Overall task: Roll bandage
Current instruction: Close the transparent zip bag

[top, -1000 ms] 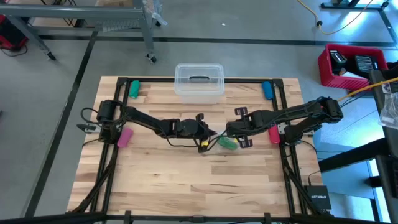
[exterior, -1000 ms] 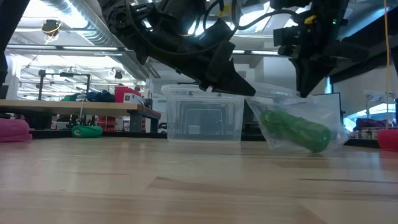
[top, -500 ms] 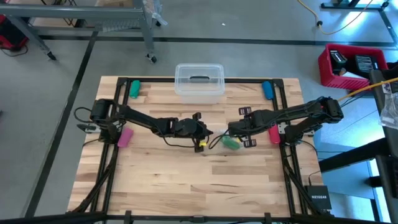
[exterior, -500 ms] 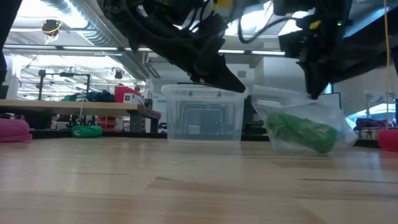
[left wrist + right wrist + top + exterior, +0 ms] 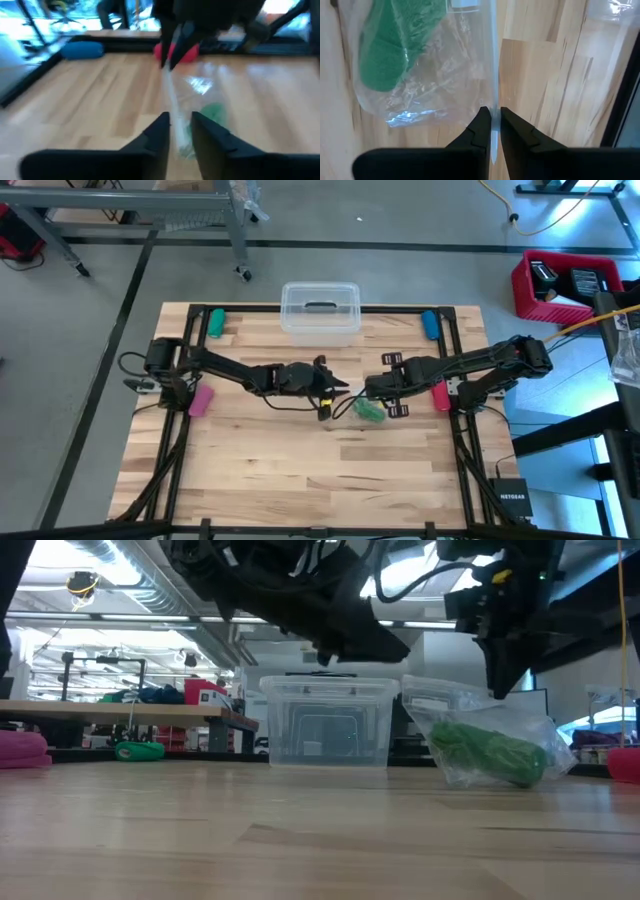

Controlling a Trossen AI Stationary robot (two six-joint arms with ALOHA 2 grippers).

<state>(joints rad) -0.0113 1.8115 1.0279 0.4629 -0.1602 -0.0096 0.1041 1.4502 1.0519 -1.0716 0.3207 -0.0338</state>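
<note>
We see the bandage as a bright green, soft roll with a nubbly surface, bundled inside a crinkled clear plastic bag rather than stretched out as a strip. In the low view its long axis runs across the picture, tilted a little, with the end nearer the clear lidded box sitting higher; bag and roll rest on the worktop.

The right tool has its two fingers nearly together, pinching the flat top edge of the bag between them, so the green roll hangs just below and to one side of this tool. In the high view the bandage lies directly beside the right tool, between the two tools.

The left tool sits close by on the other side, fingers a narrow gap apart, just above the bag's corner and clear of it. The bandage lies just past its tips.
</note>
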